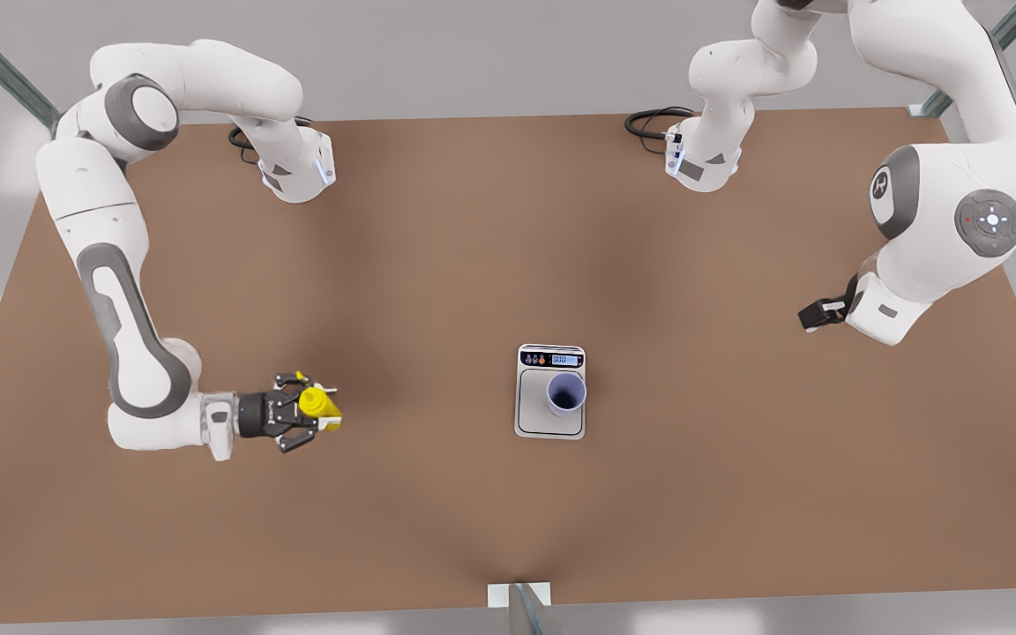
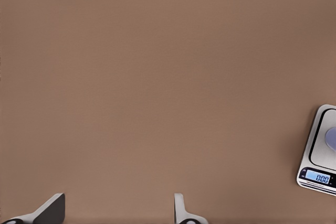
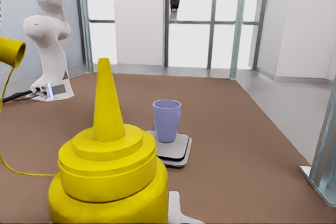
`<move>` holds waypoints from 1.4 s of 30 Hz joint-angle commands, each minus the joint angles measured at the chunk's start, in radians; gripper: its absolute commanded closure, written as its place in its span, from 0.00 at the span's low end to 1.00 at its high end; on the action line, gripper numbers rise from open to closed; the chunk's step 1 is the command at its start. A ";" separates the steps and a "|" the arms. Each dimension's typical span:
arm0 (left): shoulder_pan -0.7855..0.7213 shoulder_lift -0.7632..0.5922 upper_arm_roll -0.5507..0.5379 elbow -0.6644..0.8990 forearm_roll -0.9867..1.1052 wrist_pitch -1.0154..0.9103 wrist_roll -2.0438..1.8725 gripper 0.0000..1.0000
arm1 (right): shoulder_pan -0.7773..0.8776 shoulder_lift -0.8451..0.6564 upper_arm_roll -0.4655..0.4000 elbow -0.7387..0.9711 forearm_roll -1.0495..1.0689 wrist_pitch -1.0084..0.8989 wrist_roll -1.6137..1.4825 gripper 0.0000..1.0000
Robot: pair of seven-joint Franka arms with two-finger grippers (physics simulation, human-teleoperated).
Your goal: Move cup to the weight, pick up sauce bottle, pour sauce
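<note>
A: Status? Landmark is the scale [image 1: 550,391].

B: Cup [image 1: 566,393] stands on the scale. Right gripper [image 1: 307,407], well off it toward the front view's left, has its fingers clamped on the bottle [image 1: 317,404]. Left gripper [image 2: 118,214] hangs well away from the scale, fingers [image 2: 182,211] apart, waiting.

A: Risks?

B: The bottle could slip in transit, and its nozzle could knock the light cup over.
</note>
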 commanded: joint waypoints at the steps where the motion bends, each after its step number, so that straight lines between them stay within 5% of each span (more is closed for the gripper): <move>1: 0.000 0.000 0.000 0.000 0.000 0.000 0.000 0.00 | 0.002 0.007 -0.001 0.002 -0.013 -0.015 0.004 0.54; 21: 0.000 0.000 0.000 0.000 0.000 -0.002 0.000 0.00 | 0.093 0.134 -0.108 0.029 0.010 0.016 -0.096 0.45; 22: 0.000 0.000 0.000 0.000 0.000 -0.002 0.000 0.00 | 0.096 0.137 -0.108 0.034 0.008 0.016 -0.096 0.42; 23: 0.000 0.000 0.000 0.000 0.000 -0.002 0.000 0.00 | 0.096 0.137 -0.108 0.034 0.010 0.016 -0.088 0.11; 24: 0.000 0.000 0.000 0.000 0.000 -0.002 0.000 0.00 | 0.094 0.137 -0.108 0.034 0.008 0.016 -0.085 0.00; 38: -0.003 -0.003 -0.003 0.000 0.000 -0.005 0.000 0.00 | -0.044 0.125 -0.157 0.023 -0.134 -0.113 -0.079 0.00; 42: -0.003 -0.003 -0.003 0.000 0.000 -0.005 0.000 0.00 | -0.067 -0.182 -0.157 0.036 -0.351 -0.144 0.481 0.00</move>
